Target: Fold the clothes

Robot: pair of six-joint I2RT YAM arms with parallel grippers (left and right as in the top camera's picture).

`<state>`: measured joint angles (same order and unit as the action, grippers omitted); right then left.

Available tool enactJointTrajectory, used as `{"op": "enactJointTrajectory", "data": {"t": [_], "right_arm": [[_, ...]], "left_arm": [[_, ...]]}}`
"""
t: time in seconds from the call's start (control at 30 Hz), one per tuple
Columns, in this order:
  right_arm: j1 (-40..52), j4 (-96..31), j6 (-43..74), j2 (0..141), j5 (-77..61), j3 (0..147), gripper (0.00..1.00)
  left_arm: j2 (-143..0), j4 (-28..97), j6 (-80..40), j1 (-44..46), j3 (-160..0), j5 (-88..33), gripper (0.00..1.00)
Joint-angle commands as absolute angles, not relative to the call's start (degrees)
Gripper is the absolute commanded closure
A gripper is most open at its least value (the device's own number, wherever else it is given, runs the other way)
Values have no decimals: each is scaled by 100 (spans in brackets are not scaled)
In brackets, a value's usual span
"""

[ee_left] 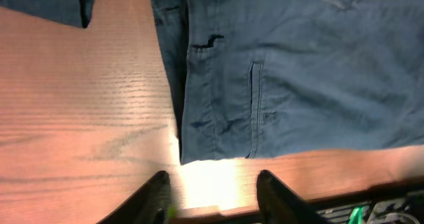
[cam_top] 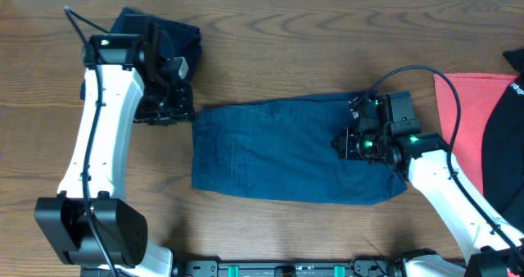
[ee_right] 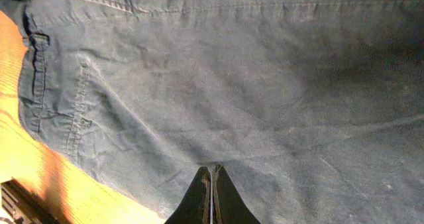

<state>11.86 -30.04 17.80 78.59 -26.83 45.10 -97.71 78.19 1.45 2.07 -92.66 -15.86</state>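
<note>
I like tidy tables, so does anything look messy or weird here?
Mostly tidy. The blue shorts lie flat, only a bit wrinkled. The dark garment at the back left looks flat and neatly folded.

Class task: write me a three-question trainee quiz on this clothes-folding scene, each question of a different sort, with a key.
1. True or false: the left hand is open above bare table.
2. The right hand is: A) open beside the shorts; B) shut over the flat denim shorts; C) out of view.
3. Fill in: a second dark denim garment lies folded flat at the table's far ____ corner.
Key: 1 true; 2 B; 3 left.
</note>
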Motion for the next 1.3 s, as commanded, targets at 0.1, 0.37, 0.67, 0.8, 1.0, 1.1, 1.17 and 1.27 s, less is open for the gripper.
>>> {"op": "enactJointTrajectory", "data": {"t": [0.1, 0.37, 0.67, 0.8, 1.0, 1.1, 1.17, 1.27], "right_arm": [[1347, -3118, 1837, 7865, -2443, 4563, 90], [1529, -3173, 1839, 7907, -2182, 4560, 57], [1531, -3177, 1839, 7918, -2075, 4558, 50], [1549, -3166, 1855, 8025, -2038, 4528, 52], [1645, -3168, 2080, 8582, -1682, 4477, 60], [1658, -3159, 2078, 8941, -1691, 4477, 62], [1658, -3114, 2073, 9102, -1691, 4477, 64], [1658, -3070, 2073, 9194, -1688, 4477, 71]], "left_arm": [[-9828, 6965, -301, -32, -8285, -1282, 43], [-9828, 5913, 392, -1225, -6659, -2985, 41], [-9828, 3977, 556, -1323, -4829, -4095, 23], [-9843, 3520, 464, -1184, -4624, -4095, 20], [-9854, 3452, 366, -1070, -4609, -3968, 20], [-9848, 3601, 134, -1253, -4609, -3371, 20], [-9845, 3691, 51, -1476, -4609, -3131, 20], [-9845, 3695, 64, -1865, -4615, -3446, 20]]}}
